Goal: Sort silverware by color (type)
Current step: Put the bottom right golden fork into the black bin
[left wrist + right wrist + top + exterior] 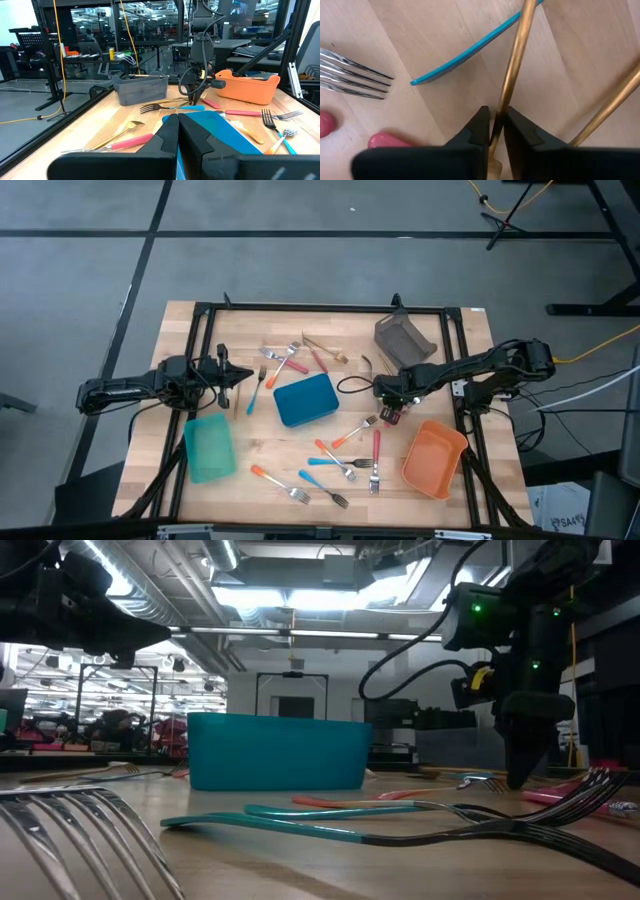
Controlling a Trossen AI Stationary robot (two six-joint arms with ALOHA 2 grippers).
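Silverware lies scattered over the wooden table: forks with pink, orange and blue handles, and gold pieces. My right gripper points down right of the blue bin and is closing on a gold utensil handle, which crosses a blue handle. A second gold handle lies beside it. My left gripper waits shut and level at the table's left, touching nothing. My right gripper is closing on the gold utensil's thin handle between its two fingers, near one end. The fingers come from above, pointing down, one on each side of the handle. The rest of the handle runs away over the tabletop and across the blue handle.
A teal bin stands near left, an orange bin near right, and a grey bin tilted at the far right. Fork tines and a pink handle lie close by my right gripper. A black frame borders the table.
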